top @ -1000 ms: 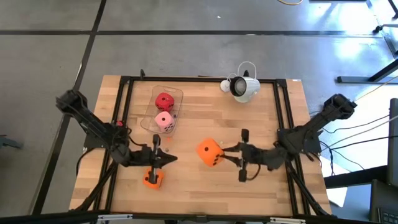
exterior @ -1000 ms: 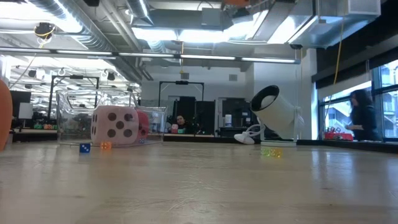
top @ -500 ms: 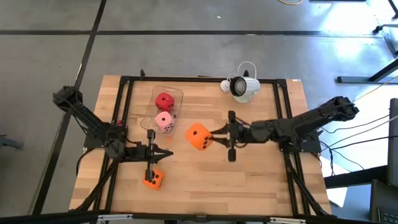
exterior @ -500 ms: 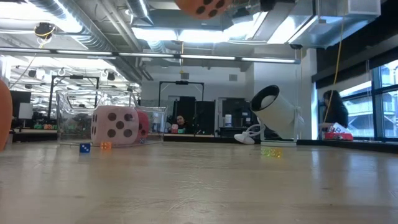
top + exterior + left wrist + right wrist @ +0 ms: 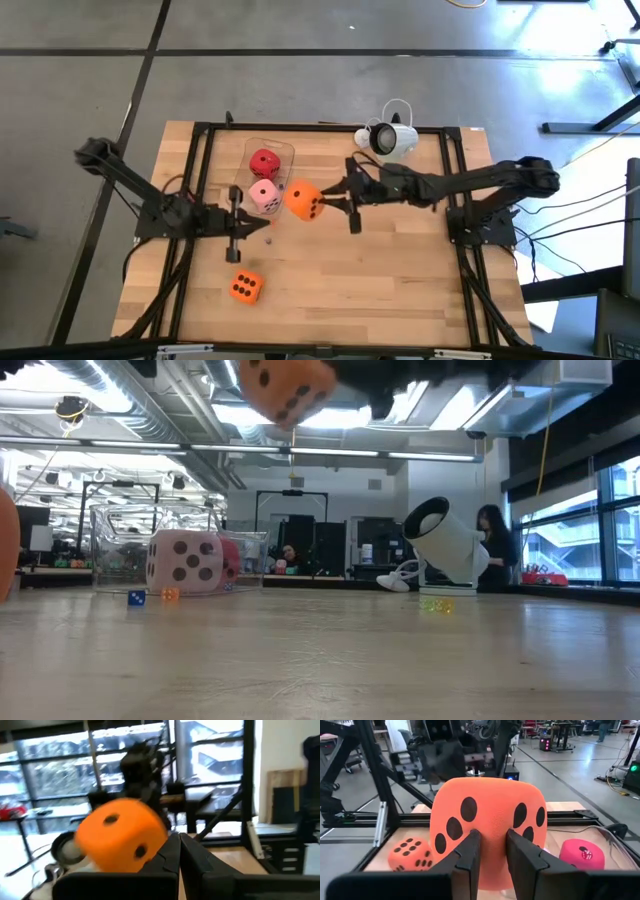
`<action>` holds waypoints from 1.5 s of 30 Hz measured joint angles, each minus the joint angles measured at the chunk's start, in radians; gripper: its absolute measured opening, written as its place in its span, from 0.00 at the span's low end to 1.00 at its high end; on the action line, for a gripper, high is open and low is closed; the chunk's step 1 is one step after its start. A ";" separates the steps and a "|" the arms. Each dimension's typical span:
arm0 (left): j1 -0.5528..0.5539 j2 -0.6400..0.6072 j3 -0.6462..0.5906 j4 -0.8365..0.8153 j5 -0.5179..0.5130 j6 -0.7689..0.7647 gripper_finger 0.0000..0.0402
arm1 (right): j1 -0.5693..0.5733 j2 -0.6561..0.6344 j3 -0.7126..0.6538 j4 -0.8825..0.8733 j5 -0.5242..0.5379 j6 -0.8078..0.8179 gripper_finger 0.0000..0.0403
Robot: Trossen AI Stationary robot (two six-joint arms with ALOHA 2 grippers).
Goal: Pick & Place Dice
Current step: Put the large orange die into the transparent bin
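The right hand [image 5: 335,200], grasping an orange die [image 5: 302,200], has carried it from lower centre toward the clear container [image 5: 283,152]; the clenched left hand [image 5: 262,226] has pulled back, so placement seems near.

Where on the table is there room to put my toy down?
Bare wood lies right of the small orange die, along the near edge. Crowded: the clear tray, where the right gripper holds the big orange die beside the shut left gripper.
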 joint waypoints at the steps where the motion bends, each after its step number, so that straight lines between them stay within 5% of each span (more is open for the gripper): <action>1: 0.015 -0.025 -0.011 -0.002 0.036 0.010 0.00 | -0.018 0.016 0.007 0.001 -0.018 0.000 0.20; 5: 0.072 -0.121 -0.033 -0.051 0.137 0.045 0.00 | -0.084 0.096 0.076 0.005 -0.084 0.016 0.20; 21: 0.239 -0.254 -0.039 -0.169 0.139 0.119 0.00 | -0.258 0.446 0.387 -0.033 -0.251 -0.011 0.20; 45: 0.294 -0.252 -0.038 -0.205 0.168 0.054 0.01 | -0.339 0.481 0.399 -0.074 -0.258 -0.009 0.20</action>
